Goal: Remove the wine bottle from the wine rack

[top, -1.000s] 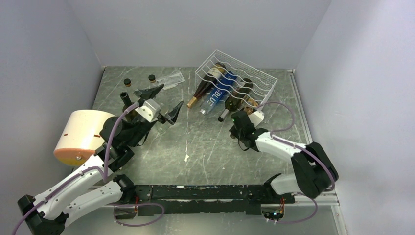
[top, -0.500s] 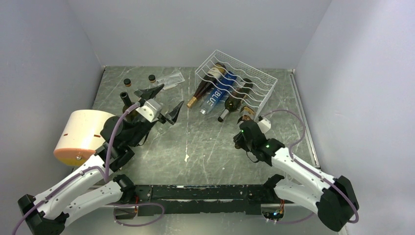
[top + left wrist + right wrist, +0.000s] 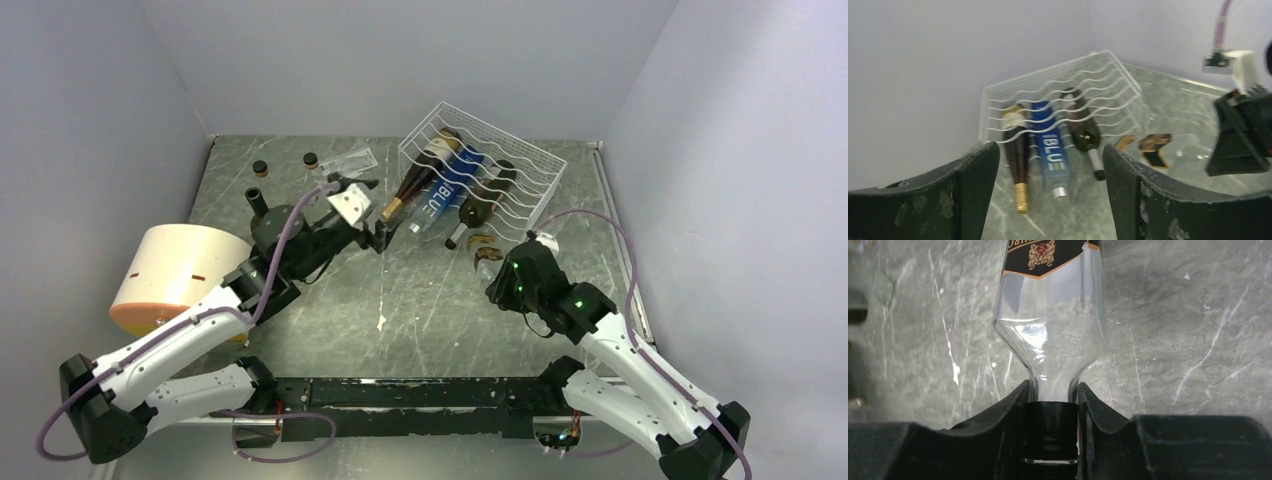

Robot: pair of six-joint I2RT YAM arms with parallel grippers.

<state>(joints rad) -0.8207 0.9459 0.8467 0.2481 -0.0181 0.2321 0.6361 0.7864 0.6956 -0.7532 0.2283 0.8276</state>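
Note:
The white wire wine rack (image 3: 535, 165) stands at the back right, also in the left wrist view (image 3: 1108, 52). Three bottles lie in it: a dark one with a gold cap (image 3: 420, 170), a blue one (image 3: 445, 190) and a dark green one (image 3: 480, 200). A clear wine bottle (image 3: 483, 243) with a black and gold label is held up in front of the rack. My right gripper (image 3: 497, 270) is shut on its black cap (image 3: 1052, 425). My left gripper (image 3: 375, 213) is open and empty, facing the gold-capped bottle's neck (image 3: 1020, 192).
A large cream cylinder (image 3: 175, 275) lies at the left beside my left arm. Two clear bottles with black caps, a dark wine bottle and a clear plastic piece (image 3: 350, 160) sit at the back left. Walls close in three sides.
My right gripper pulled back from the rack toward the near side, drawing the clear bottle out and up. My left gripper swung right toward the racked bottles and its jaws narrowed a little.

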